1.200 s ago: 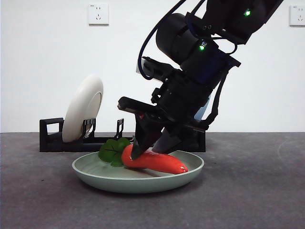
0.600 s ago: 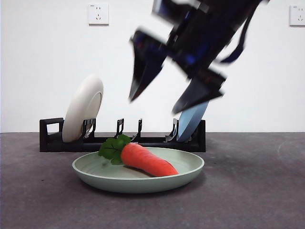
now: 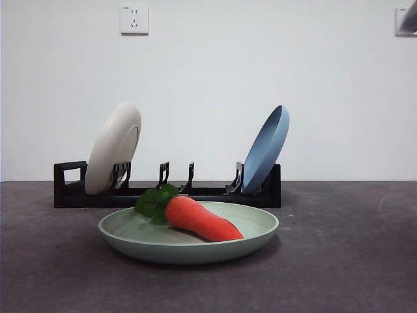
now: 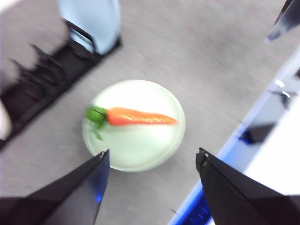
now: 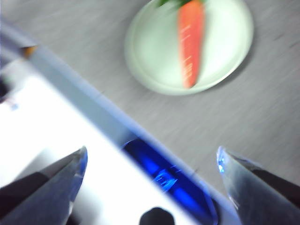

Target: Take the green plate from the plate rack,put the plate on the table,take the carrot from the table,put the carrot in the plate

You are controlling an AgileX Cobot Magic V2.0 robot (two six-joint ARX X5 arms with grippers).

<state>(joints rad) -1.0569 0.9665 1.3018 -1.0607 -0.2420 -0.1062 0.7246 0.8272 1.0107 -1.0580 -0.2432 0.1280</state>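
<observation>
The green plate (image 3: pixel 189 240) lies flat on the dark grey table (image 3: pixel 345 261) in front of the black plate rack (image 3: pixel 169 190). The carrot (image 3: pixel 199 218) lies in the plate, leaves to the left. It also shows in the left wrist view (image 4: pixel 140 117) and the right wrist view (image 5: pixel 191 42), lying in the plate (image 4: pixel 136 150) (image 5: pixel 220 51). My left gripper (image 4: pixel 152 159) is open and empty, high above the plate. My right gripper (image 5: pixel 152 157) is open and empty, high and pulled back over the table's edge. Only a dark tip (image 3: pixel 409 19) shows at the front view's top right.
A cream-white plate (image 3: pixel 114 156) stands in the rack's left end by the loop handle. A blue plate (image 3: pixel 266 149) leans in the right end, also in the left wrist view (image 4: pixel 91 21). Several middle slots hold nothing.
The gripper that was shut on the carrot in the plate opened, let it go and rose up and right out of the front view. The carrot stays in the plate.
</observation>
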